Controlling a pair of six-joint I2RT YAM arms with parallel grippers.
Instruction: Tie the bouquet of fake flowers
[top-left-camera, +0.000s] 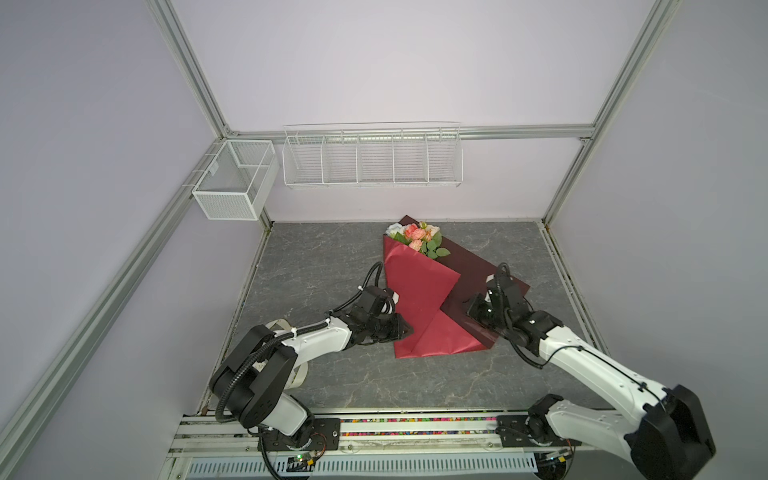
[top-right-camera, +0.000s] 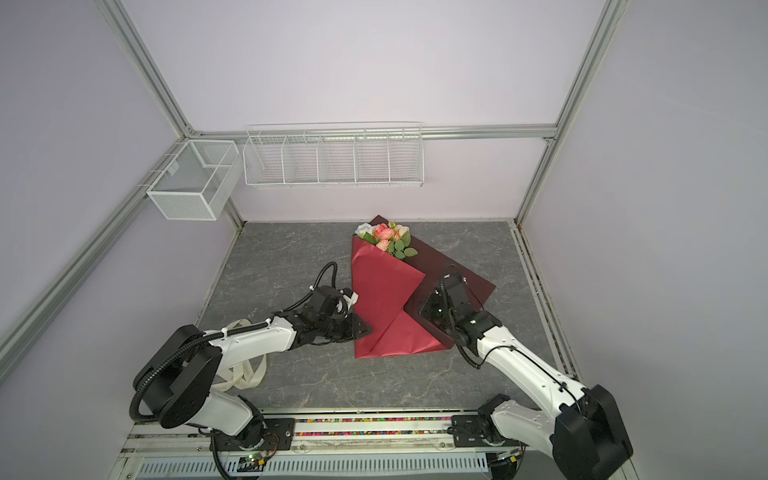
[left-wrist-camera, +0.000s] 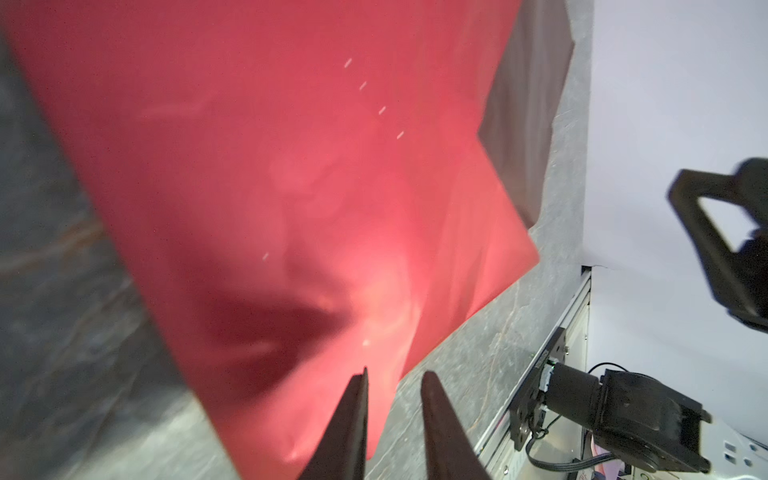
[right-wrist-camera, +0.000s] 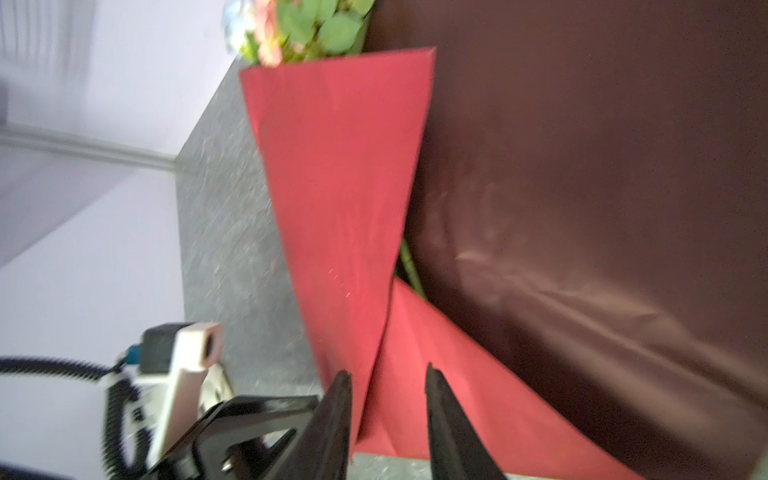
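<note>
Left claw (left-wrist-camera: 397, 372) and right claw (right-wrist-camera: 387, 370), both part-open and empty, should pinch the red paper (right-wrist-camera: 340, 187) just ahead, snug round the bouquet (right-wrist-camera: 307, 29).

The grey marbled tabletop (top-left-camera: 332, 257) bears the wrapped bouquet of fake flowers (top-left-camera: 415, 291) and a cream ribbon (top-right-camera: 245, 372).

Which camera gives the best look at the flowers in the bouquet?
Both top views: the flowers show whole and sharp, blooms and leaves poking out of the red paper. The right wrist view catches them blurred and cut off at the frame edge. The left wrist view shows none of them.
</note>
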